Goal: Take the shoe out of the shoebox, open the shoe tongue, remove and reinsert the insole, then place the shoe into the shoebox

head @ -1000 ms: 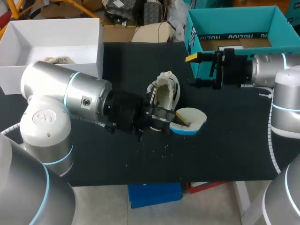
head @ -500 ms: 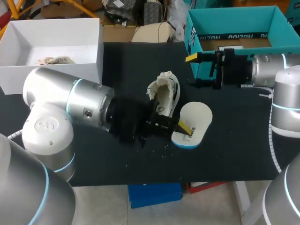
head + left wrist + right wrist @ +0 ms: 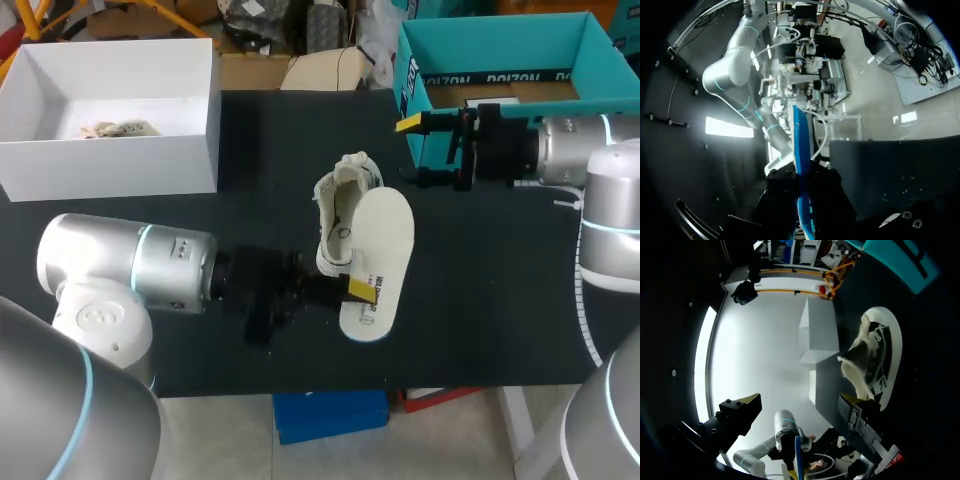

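A white shoe (image 3: 342, 212) stands on the black table (image 3: 480, 300) near the middle, with its opening facing up. My left gripper (image 3: 353, 290) is shut on one end of the white insole (image 3: 382, 250) with a blue edge, which stretches along the shoe's right side. In the left wrist view the insole (image 3: 801, 150) stands edge-on between the fingers of my left gripper (image 3: 803, 205). My right gripper (image 3: 420, 152) hangs open and empty beside the teal shoebox (image 3: 412, 85), to the right of the shoe. The right wrist view shows the right gripper (image 3: 800, 410), with the shoe (image 3: 860, 360) and insole (image 3: 890, 342) ahead of it.
A white open box (image 3: 120, 150) stands at the back left of the table, with crumpled paper inside. The teal shoebox (image 3: 900, 262) takes up the back right corner.
My left arm has come down lower and swung the insole round, from curled beside the shoe's heel to lying lengthwise along the shoe. The right arm has not moved.
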Controlling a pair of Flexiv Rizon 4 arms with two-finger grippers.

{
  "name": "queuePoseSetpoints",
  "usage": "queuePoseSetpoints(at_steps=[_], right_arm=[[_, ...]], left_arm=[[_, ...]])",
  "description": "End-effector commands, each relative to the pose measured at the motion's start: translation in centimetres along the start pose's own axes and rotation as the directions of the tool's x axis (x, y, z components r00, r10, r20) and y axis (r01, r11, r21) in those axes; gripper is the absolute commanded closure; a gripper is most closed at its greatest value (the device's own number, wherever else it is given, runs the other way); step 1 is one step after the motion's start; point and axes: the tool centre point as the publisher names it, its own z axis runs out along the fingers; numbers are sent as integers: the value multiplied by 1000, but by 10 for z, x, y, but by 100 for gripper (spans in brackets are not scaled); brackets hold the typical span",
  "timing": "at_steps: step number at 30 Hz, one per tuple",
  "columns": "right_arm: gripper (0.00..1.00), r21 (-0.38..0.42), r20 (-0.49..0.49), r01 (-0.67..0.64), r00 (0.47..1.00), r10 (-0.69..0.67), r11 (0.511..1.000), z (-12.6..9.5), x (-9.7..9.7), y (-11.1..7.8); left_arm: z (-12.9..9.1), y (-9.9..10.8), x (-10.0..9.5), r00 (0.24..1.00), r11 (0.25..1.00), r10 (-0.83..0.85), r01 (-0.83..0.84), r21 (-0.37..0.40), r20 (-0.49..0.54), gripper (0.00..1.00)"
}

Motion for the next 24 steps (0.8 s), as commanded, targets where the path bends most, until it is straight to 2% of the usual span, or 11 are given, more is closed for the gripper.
queuePoseSetpoints(at_steps=[1, 8, 15, 24], right_arm=[[0, -4, 0, 0, 1000, 0, 1000, 2, -1, 0], [0, -4, 0, 0, 1000, 0, 1000, 2, -1, 0], [0, -4, 0, 0, 1000, 0, 1000, 2, -1, 0], [0, -4, 0, 0, 1000, 0, 1000, 2, -1, 0]], left_arm=[[-4, 5, 14, 997, 997, 73, -73, -30, 4, 100], [-14, 32, 31, 993, 992, 115, -115, -53, -8, 100], [-27, 72, 48, 995, 991, 96, -96, -96, -10, 100], [-36, 127, 47, 995, 988, 100, -100, -114, -10, 100]])
